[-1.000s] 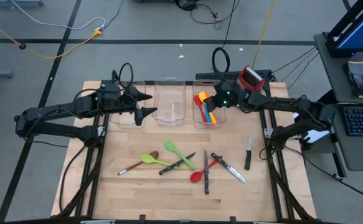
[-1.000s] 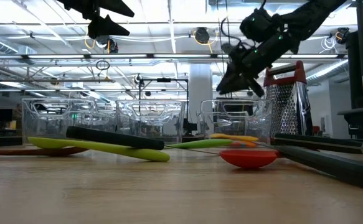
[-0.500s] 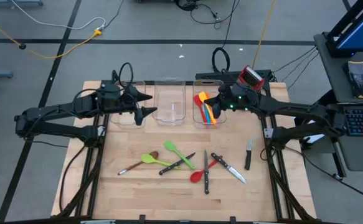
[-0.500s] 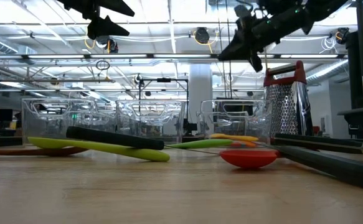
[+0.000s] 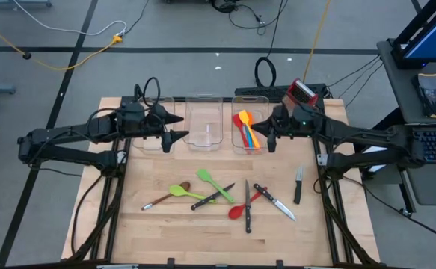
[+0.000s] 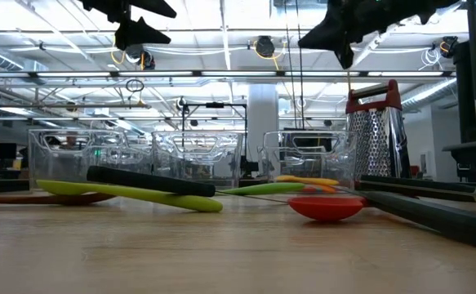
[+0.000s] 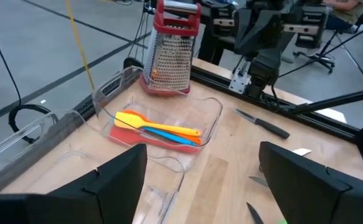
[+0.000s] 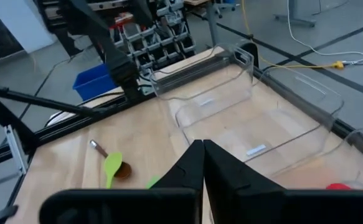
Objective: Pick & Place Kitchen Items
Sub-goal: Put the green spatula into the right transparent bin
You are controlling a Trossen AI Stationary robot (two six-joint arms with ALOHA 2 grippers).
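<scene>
Along the counter's [image 5: 150,232] far edge, left to right: left pincer [image 5: 174,125], spread wide, empty, hovering over the left bin [image 5: 152,133]; middle bin [image 5: 205,127], bare; right bin [image 5: 249,131], holding sorted spatulas [image 5: 247,128]; right pincer [image 5: 266,134], closed on nothing, beside it. Toward the near edge: loose spoons [image 5: 179,190], knives [image 5: 276,202] awaiting pickup.

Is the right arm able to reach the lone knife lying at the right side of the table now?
Probably yes: the knife lies apart from other utensils, and the shut right end effector hangs nearby, carrying nothing.
</scene>
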